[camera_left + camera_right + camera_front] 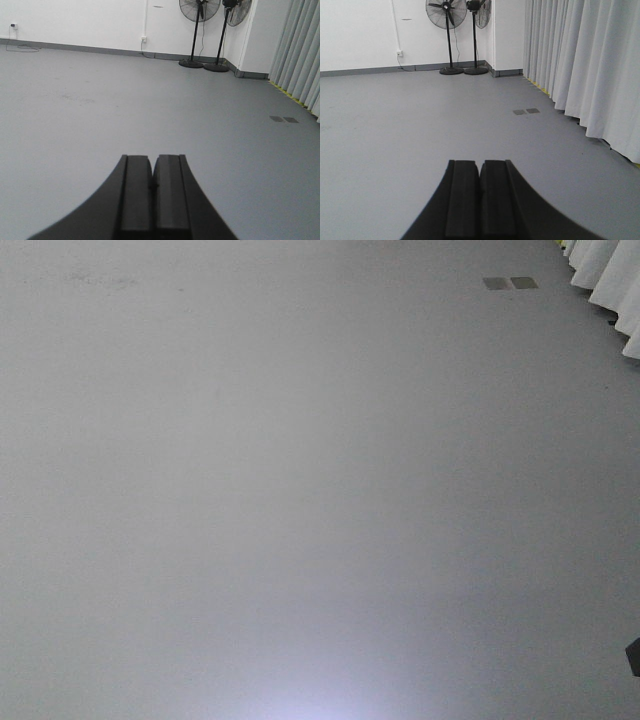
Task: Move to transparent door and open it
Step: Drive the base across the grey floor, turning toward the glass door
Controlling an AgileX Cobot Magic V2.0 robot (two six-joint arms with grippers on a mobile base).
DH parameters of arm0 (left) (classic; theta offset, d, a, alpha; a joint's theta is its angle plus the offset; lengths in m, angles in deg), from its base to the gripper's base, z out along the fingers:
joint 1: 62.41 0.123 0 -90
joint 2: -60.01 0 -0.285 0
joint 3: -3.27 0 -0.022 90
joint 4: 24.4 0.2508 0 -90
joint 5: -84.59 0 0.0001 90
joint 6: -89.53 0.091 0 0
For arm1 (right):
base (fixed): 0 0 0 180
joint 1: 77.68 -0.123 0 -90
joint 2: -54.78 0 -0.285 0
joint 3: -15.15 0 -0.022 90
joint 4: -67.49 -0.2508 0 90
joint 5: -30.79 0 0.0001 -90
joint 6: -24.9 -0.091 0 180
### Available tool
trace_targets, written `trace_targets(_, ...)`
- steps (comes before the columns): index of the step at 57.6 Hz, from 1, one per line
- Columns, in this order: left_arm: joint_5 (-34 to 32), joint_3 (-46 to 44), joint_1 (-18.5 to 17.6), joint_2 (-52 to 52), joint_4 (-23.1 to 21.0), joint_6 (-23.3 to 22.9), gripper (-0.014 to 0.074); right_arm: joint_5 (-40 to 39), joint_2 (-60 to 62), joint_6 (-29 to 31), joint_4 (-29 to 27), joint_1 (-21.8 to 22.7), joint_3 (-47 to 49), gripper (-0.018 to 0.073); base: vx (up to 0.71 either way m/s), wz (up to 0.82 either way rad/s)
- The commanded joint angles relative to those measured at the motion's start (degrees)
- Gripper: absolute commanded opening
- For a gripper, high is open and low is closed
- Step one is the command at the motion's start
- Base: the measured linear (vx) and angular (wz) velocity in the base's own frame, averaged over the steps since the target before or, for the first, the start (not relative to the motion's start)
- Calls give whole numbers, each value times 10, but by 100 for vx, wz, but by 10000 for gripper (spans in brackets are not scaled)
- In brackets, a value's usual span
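Observation:
The transparent door is out of view in every frame. My left gripper (152,159) is shut and empty, its black fingers pressed together and pointing out over the bare grey floor. My right gripper (480,163) is also shut and empty, pointing over the grey floor toward the far corner. The front view shows mostly grey floor (300,490) below me.
Two black pedestal fans (199,35) (449,35) stand in the far corner by the white wall. Long grey-white curtains (585,65) (300,60) (610,290) hang along the right side. A floor socket plate (526,111) (283,119) (510,283) lies near them.

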Motion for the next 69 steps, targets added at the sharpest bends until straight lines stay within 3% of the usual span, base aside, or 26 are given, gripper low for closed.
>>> trace_targets(1,-48,18,1,-2,-2,-4,-6,-51,8,4,0,1,-8,-8,0,0)
trace_targets(69,-48,18,1,-2,-2,-4,-6,-51,8,4,0,1,-8,-8,3,0)
